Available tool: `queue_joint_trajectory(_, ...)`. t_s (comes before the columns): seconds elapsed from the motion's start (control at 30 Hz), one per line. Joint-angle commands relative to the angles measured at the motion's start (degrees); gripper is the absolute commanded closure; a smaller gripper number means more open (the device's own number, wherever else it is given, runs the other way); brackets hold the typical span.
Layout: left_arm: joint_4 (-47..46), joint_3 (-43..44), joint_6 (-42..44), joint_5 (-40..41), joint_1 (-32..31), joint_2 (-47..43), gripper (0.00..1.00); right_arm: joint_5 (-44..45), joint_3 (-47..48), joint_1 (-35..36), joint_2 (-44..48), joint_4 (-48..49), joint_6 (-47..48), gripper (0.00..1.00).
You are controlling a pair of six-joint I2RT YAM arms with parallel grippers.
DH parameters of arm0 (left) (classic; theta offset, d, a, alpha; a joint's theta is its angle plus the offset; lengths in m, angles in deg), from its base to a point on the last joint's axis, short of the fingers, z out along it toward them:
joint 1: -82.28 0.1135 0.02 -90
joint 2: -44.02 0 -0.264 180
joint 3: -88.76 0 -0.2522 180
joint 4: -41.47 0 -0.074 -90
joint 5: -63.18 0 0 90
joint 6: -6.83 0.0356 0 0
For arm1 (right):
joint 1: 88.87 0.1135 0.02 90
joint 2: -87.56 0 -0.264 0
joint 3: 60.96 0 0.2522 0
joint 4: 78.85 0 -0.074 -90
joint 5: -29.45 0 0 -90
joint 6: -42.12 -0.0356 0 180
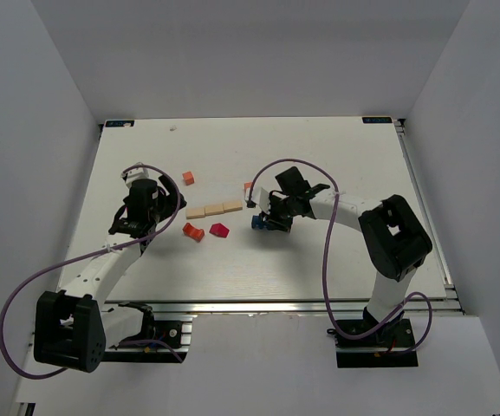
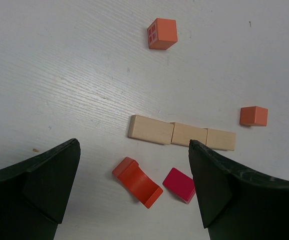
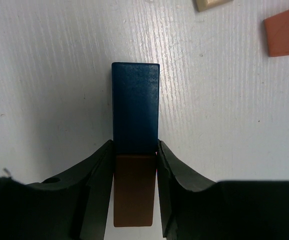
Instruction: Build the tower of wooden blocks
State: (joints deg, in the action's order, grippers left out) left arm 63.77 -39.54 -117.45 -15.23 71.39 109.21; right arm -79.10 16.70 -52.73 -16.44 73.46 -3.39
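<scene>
Right gripper point(image 3: 134, 152) pinches blue block point(image 3: 135, 105), brown block point(image 3: 134, 195); tan row point(image 1: 214, 209) nearby.

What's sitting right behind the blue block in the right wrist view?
A brown block butts against the near end of the blue block, both inside the shut right gripper. Whatever lies beneath the two blocks is covered by them.

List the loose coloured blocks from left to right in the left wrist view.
Orange-red arched wooden block → crimson wooden block → plain orange wooden cube. The window-printed orange cube overlaps the first two, so it is left out.
</scene>
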Motion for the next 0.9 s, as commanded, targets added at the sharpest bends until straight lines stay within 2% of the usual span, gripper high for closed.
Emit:
queue_joint_trajectory(0.0, -1.15, -0.23, 0.53, 0.53, -0.18, -0.68, 0.02, -2.46, 2.37, 0.25, 1.17, -0.57, 1.13, 0.75)
queue_joint_trajectory(0.47, -1.06, -0.23, 0.62, 0.18, -0.18, -1.2, 0.02, -5.97, 6.5, 0.33, 0.39, -2.15, 0.33, 0.79)
queue_joint_trajectory(0.67, -0.71, 0.04, 0.27, 0.36, -0.27, -1.47, 0.02, -8.17, 12.73, 1.38, -1.63, -5.13, 2.26, 0.79)
queue_joint_trajectory(0.87, -0.45, 0.21, -0.35, 0.71, -0.18, -1.91, 0.02, -9.93, 23.1, 3.84, -6.63, -9.09, 5.08, 0.79)
